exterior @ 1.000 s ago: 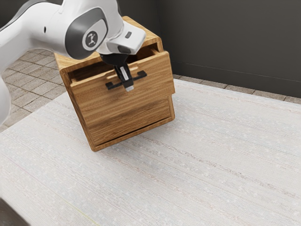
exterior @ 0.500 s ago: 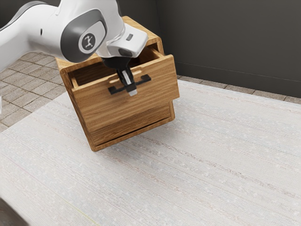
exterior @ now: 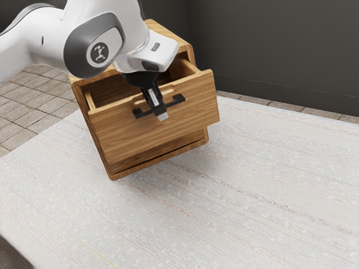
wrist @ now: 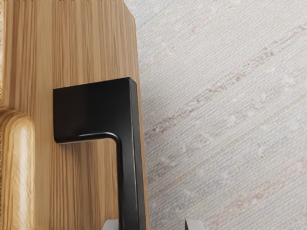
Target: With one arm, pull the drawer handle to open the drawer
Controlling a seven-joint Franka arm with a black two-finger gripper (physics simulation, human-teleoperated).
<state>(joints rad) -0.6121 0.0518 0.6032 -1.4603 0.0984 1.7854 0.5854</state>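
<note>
Drawer (exterior: 154,126) stands partly pulled out of the top of a small wooden cabinet (exterior: 160,150), its front well forward of the cabinet's face, so that the open inside shows behind it. The cabinet sits at the far left of the pale table (exterior: 252,196), turned at an angle to the table's edge, and the panel below the drawer is set back inside its frame. A black handle (exterior: 176,100) runs across the drawer's front, held off the wood on short posts.

The white arm (exterior: 95,45) comes in from the exterior view's upper left and reaches down over the drawer's top edge. Its gripper (exterior: 159,110) straddles the middle of the handle, fingers pointing down. In the wrist view the handle (wrist: 127,143) passes between the two grey fingertips (wrist: 111,224): the one on the drawer-front (wrist: 72,48) side lies against the bar, while the other stands apart from it over the table (wrist: 230,120). So the fingers are parted, hooked on the bar without clamping it.
</note>
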